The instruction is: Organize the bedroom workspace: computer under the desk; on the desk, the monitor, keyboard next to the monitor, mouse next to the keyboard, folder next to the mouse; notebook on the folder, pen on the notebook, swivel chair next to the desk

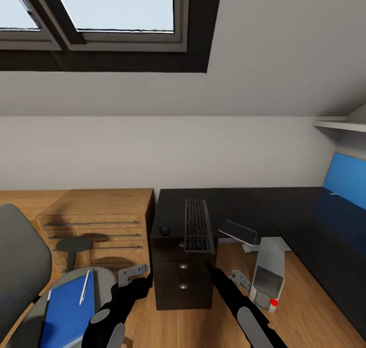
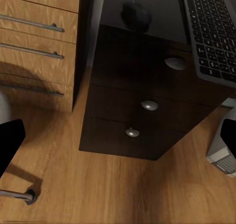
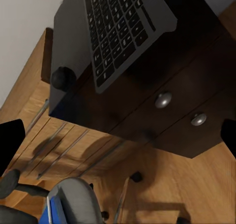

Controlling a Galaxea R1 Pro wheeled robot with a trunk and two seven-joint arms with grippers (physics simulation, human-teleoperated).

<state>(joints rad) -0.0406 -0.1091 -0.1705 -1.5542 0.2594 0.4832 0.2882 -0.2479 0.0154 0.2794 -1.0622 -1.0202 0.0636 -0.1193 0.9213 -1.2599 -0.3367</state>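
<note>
**Facing the bench with most of the tidying left**

Looking ahead, I see the keyboard (image 1: 196, 225) and the mouse (image 1: 164, 231) already on the bench (image 1: 284, 210), mouse to its left. The monitor (image 1: 239, 232) seems to lie low beyond the drawer unit (image 1: 183, 277), off the benchtop, beside the computer (image 1: 268, 274). On the swivel chair (image 1: 20, 266), near left, the blue folder (image 1: 66, 312) carries the pen (image 1: 84, 287). All three drawers are closed. My left end effector (image 1: 133, 273) and right end effector (image 1: 239, 279) are both spread, holding nothing.
</note>
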